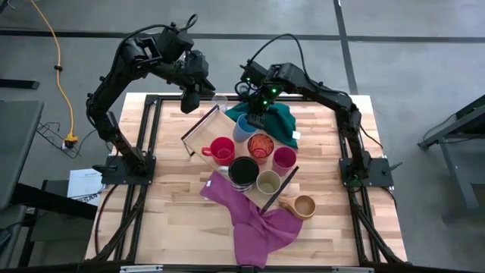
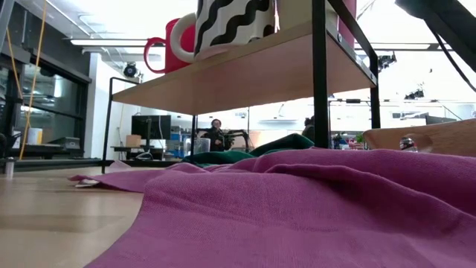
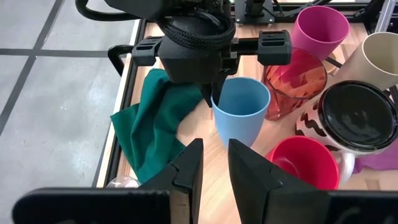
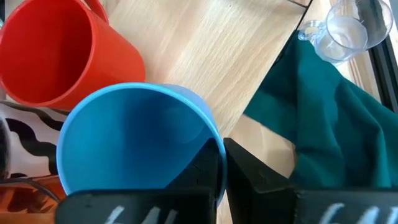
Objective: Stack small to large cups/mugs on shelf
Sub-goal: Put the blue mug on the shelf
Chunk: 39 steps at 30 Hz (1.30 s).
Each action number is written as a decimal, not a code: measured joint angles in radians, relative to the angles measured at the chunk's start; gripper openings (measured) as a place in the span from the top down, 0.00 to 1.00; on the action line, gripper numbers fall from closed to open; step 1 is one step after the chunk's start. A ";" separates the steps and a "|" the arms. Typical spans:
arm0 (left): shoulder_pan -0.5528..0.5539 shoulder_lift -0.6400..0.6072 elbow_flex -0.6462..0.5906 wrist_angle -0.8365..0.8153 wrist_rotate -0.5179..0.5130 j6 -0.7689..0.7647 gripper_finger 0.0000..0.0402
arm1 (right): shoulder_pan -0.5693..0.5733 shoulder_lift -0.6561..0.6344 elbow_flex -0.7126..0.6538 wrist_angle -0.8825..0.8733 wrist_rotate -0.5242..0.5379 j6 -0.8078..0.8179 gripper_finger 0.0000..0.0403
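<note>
On the long light wooden shelf (image 1: pixel 203 130), toward its far end, the right pincer (image 4: pixel 221 163) is clamped on the rim of the light blue plastic cup (image 4: pixel 134 140). Light, stiff and smooth, it probably suits that rim pinch. The left pincer (image 3: pixel 214 163) hovers nearby, fingers apart, empty.

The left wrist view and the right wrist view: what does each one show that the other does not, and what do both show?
Only the left wrist view shows the magenta cup, the olive-beige cup, and the right gripper with its fingers pinching the blue cup's rim. Only the right wrist view shows the clear glass mug plainly, beside the green cloth. Both show the blue cup, the red mug, the black-and-white mug, the orange patterned glass, the green cloth and the light wooden shelf.
</note>
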 joint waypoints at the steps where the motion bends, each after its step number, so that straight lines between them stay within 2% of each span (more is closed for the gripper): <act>1: 0.000 0.000 0.000 0.000 0.000 0.000 0.84 | 0.000 0.000 0.000 -0.004 0.000 0.000 1.00; 39: 0.000 0.000 0.000 -0.007 -0.001 -0.001 0.84 | 0.001 0.012 0.000 -0.024 -0.037 0.000 1.00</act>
